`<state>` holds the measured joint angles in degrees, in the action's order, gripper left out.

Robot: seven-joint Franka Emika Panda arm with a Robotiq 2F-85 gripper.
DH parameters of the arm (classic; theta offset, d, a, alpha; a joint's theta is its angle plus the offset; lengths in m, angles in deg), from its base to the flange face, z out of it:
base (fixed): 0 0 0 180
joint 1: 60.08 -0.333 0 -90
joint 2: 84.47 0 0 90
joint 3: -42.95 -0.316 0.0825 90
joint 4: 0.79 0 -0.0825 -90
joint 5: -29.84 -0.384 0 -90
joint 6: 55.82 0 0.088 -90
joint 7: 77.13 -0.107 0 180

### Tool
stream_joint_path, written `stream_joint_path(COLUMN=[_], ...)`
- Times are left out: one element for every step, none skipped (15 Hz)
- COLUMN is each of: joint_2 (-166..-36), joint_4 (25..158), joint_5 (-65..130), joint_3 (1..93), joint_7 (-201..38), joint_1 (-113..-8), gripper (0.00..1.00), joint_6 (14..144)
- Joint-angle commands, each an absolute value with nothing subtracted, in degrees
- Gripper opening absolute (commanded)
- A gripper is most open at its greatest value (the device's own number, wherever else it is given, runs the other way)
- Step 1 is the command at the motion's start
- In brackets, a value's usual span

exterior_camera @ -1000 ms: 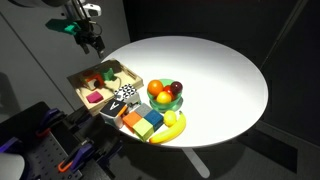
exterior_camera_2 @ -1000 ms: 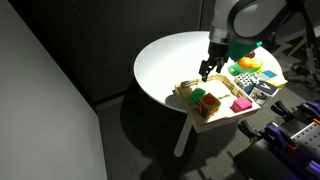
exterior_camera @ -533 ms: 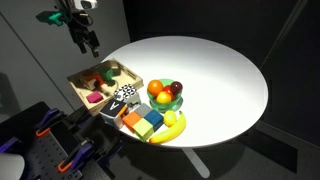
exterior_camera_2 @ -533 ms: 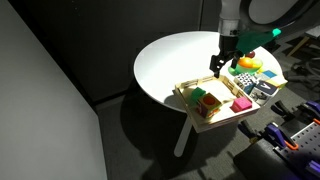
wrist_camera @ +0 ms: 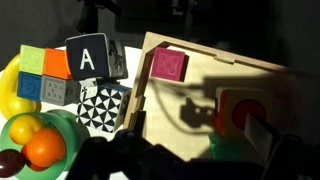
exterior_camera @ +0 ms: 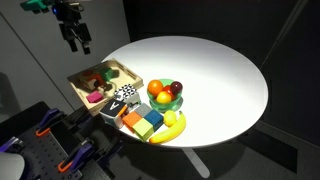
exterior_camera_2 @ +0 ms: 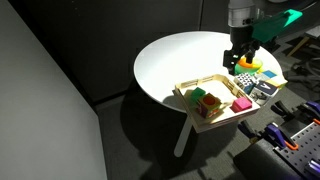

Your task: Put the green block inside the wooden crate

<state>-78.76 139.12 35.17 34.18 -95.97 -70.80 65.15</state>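
Note:
The green block (exterior_camera_2: 197, 93) lies inside the wooden crate (exterior_camera_2: 222, 120), against a red-orange block (exterior_camera_2: 198, 95). In the wrist view the green block (wrist_camera: 225, 147) sits in shadow below the red-orange block with a red circle (wrist_camera: 244, 112), within the crate (wrist_camera: 205, 57). It also shows in an exterior view (exterior_camera: 107, 72) inside the crate (exterior_camera: 120, 65). My gripper (exterior_camera: 76, 40) hangs well above the crate, open and empty; it also shows in an exterior view (exterior_camera_2: 238, 60). In the wrist view the gripper (wrist_camera: 185, 155) is dark at the bottom edge.
A pink block (wrist_camera: 168, 65) lies in the crate's corner. Beside the crate are a black "A" block (wrist_camera: 91, 57), a patterned block (wrist_camera: 102, 104), green, orange and blue blocks (exterior_camera: 143, 121), a banana (exterior_camera: 170, 129) and a bowl of fruit (exterior_camera: 165, 93). The round white table (exterior_camera: 215, 75) stretches beyond.
My gripper has risen steadily away from the crate, empty. The green block stays in the crate.

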Motion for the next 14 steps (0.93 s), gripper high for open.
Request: stream_joint_path(joint_2=[-74.9,-74.3,-73.7,-73.0,-72.2,-71.6,-70.8,-69.9,-69.0,-68.2,-67.2,-66.3,-65.4,-64.7], joint_4=[140.0,140.2,140.3,140.6,141.1,141.5,142.0,142.6,143.2,143.8,144.6,145.3,146.1,146.8], joint_5=[34.2,34.2,34.2,34.1,34.0,34.0,33.9,33.9,33.8,33.8,33.8,33.8,33.7,33.5], joint_3=[33.7,33.7,33.7,33.7,33.7,33.7,33.7,33.6,33.6,33.6,33.6,33.5,33.6,33.6], joint_7=[-92.2,-91.6,-91.0,-90.3,-89.3,-88.8,-88.2,-87.6,-87.3,-86.9,-86.7,-86.5,-86.0,-85.6], joint_1=[-70.2,-70.2,-70.3,-70.3,-70.4,-70.4,-70.4,-70.5,-70.5,-70.5,-70.6,-70.6,-70.7,-70.7], gripper=[1.0,1.0,1.0,1.0,1.0,1.0,1.0,1.0,1.0,1.0,1.0,1.0,1.0,1.0], joint_6=[61.1,60.4,60.0,59.9,60.1,60.5,60.8,61.1,61.3,61.7,62.3,63.1,64.2,65.1])
